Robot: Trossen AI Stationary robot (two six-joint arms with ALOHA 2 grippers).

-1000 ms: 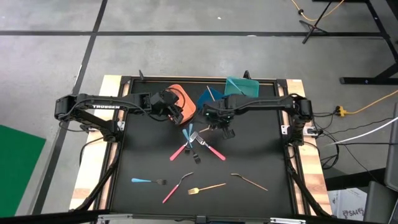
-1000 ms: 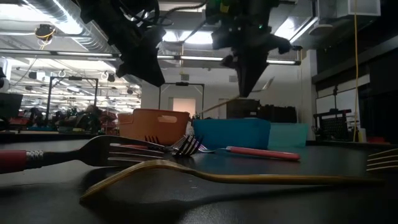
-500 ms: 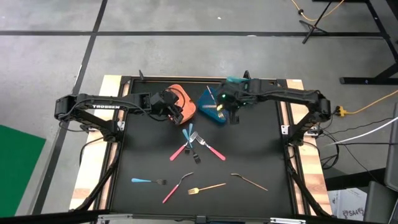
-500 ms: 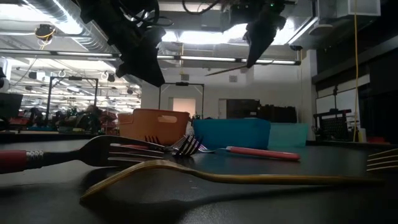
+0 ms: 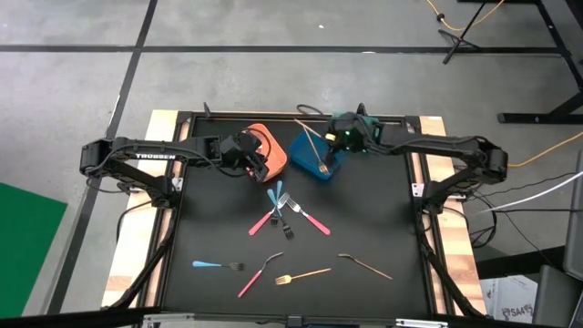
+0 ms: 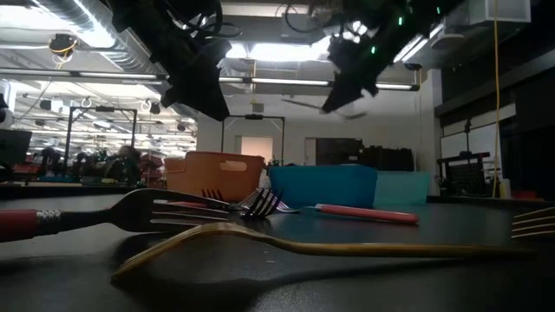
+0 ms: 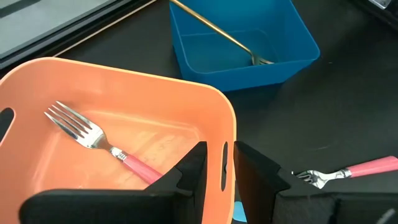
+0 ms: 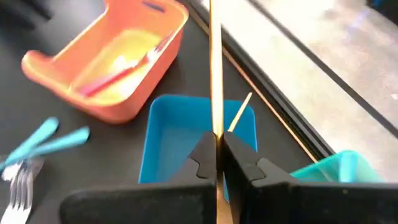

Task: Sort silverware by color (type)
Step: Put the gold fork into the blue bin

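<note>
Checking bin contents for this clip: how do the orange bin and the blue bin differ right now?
The orange bin holds a pink-handled fork; the blue bin holds a gold utensil leaning against its wall. The left hand hovers by the orange bin's rim, gripping nothing; the right hand is above the blue bin, shut on another gold utensil. Both are rectangular plastic bins at the table's far edge.

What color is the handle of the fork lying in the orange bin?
Pink, on the fork in the orange bin; clearest in the left wrist view.
</note>
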